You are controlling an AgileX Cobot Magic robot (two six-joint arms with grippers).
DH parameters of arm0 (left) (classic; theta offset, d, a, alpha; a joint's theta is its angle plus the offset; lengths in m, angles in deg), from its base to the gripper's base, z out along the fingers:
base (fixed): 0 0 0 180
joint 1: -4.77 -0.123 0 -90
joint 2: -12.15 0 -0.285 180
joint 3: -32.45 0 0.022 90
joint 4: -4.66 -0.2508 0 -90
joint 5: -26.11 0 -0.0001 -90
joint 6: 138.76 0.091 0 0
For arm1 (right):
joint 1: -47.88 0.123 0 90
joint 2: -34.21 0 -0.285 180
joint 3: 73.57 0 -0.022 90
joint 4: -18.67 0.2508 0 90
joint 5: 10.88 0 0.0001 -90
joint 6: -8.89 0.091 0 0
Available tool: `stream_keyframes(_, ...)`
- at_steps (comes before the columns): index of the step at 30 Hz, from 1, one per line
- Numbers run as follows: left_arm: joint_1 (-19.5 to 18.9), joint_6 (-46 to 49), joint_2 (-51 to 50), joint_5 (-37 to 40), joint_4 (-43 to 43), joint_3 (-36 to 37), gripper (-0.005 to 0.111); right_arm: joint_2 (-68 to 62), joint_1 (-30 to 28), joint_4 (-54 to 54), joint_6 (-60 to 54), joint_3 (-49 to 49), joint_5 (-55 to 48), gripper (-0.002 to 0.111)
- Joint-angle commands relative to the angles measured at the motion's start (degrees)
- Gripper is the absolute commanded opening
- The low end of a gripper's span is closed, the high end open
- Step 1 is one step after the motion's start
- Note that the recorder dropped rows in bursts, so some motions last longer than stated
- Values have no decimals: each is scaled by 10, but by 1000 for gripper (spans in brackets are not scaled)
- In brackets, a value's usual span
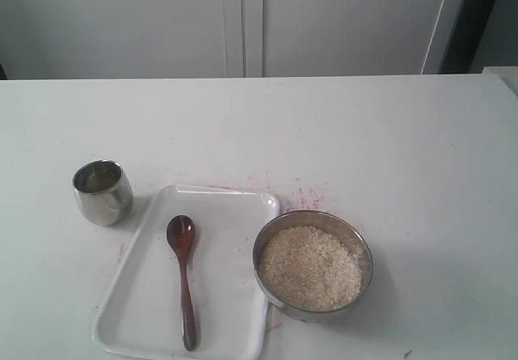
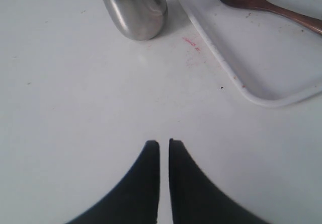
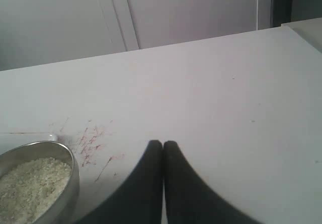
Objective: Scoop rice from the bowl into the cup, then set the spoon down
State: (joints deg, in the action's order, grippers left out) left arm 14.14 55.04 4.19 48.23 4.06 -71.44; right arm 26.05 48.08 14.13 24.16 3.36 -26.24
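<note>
The rice [image 1: 309,267] fills the bowl [image 1: 312,214] almost to its rim, and the bowl stands at the near right of the worktop [image 1: 388,150], its left side close against the right edge of a white tray [image 1: 235,295]; whether the two touch cannot be told. The spoon [image 1: 184,283] lies flat in the tray, oval bowl toward the far side and handle running toward the near edge, with bare tray on both sides of it. The cup [image 1: 103,192] stands upright to the left, just off the tray's far left corner and apart from it. Faint red marks [image 1: 303,194] speckle the worktop just beyond the bowl and the tray's far right corner. Beyond these things the worktop runs bare to its far edge, and there is free room to the right of the bowl. The exterior view takes in all four things at once. The left wrist view adds the left claw [image 2: 164,142] low over bare worktop, its tips drawn together to a thin slit and holding nothing, well apart from the cup [image 2: 135,12], the tray's corner [image 2: 241,68] and the spoon's bowl [image 2: 251,0]. The right wrist view shows the right claw [image 3: 162,143], tips pressed together and holding nothing, beside the bowl's rim [image 3: 70,183], the rice [image 3: 30,183] and the red marks [image 3: 90,143].
</note>
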Motion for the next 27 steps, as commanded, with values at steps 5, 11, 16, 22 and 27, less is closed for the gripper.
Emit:
stream_keyframes(5, 0, -3, 2, 19, 1, 5, 14, 4, -4, -1, -5, 3, 2, 0)
stream_keyframes(11, 0, -3, 2, 19, 1, 5, 14, 4, -16, -1, -5, 3, 2, 0)
stream_keyframes(16, 0, -3, 2, 19, 1, 5, 14, 4, -48, -1, -5, 3, 2, 0)
stream_keyframes(22, 0, -3, 2, 19, 1, 5, 14, 4, -52, -1, -5, 3, 2, 0)
stream_keyframes(27, 0, -3, 2, 19, 1, 5, 14, 4, -52, -1, -5, 3, 2, 0)
